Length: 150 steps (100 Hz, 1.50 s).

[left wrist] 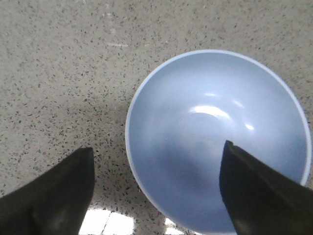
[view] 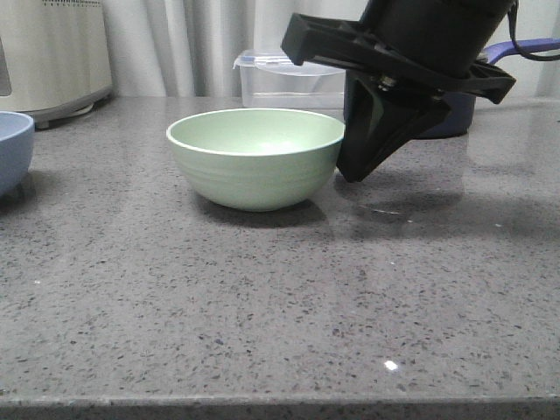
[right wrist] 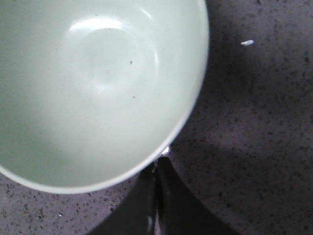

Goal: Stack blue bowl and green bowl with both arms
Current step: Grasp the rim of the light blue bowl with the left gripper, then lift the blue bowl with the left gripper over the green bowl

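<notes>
- Green bowl (view: 255, 157) sits upright at centre frame of the front view on the grey speckled desk (view: 280, 306).
- Blue bowl (view: 13, 149) stands at the left edge of that view, well apart from the green one.
- Right claw (view: 354, 171) hangs just beside the green bowl's right side, its fingers pressed together and holding nothing.
- Left claw (left wrist: 156, 191) is spread wide above the blue bowl's rim; one finger (left wrist: 259, 196) is over the bowl's inside, the other over the desk.
- A clear lidded container (view: 289, 79) stands behind.
</notes>
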Each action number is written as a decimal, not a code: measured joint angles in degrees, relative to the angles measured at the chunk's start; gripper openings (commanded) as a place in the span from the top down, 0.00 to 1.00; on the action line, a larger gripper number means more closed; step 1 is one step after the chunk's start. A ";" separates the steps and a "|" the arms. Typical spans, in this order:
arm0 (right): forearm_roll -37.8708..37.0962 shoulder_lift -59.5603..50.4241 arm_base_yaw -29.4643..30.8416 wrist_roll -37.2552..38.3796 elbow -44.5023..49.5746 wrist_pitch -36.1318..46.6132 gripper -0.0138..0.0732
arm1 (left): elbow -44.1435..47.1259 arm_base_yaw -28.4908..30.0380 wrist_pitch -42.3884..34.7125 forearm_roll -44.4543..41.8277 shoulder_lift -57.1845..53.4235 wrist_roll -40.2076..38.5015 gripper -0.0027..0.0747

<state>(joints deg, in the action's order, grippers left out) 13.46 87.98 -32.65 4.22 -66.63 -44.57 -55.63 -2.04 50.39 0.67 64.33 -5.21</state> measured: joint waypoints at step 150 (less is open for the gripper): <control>0.00 0.00 0.00 0.00 0.00 -0.08 0.93 | -12.31 0.48 4.60 6.75 12.41 4.28 0.99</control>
<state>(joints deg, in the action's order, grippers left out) 13.46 87.98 -32.65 4.22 -66.63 -44.65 -67.94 -1.56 55.00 7.41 76.74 -0.93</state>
